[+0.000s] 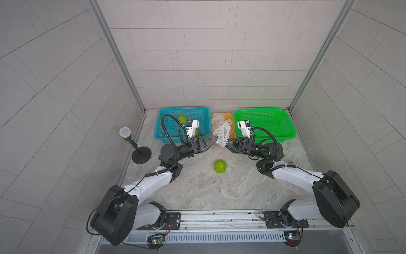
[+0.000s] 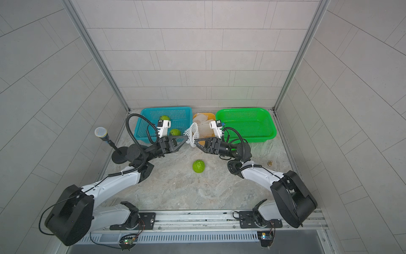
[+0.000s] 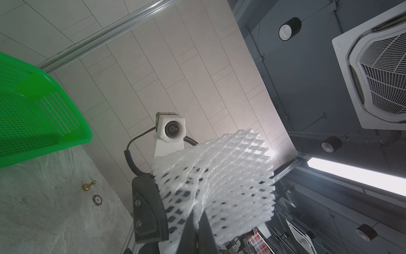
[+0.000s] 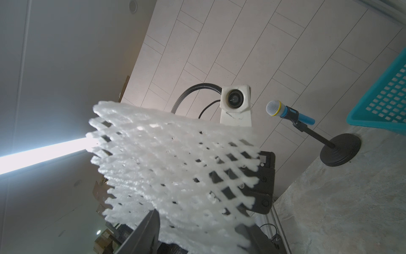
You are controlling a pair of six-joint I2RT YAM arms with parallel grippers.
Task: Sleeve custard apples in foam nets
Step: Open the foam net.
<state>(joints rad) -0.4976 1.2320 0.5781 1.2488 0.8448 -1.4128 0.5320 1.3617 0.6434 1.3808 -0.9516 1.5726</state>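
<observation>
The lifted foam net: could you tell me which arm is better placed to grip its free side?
Likely right: the right gripper has its jaws open astride the foam net; the left gripper is shut on it.

Left claw (image 1: 216,137) pinched closed and right claw (image 1: 227,141) seemingly parted, both levelled inward, tips nearly meeting.
</observation>
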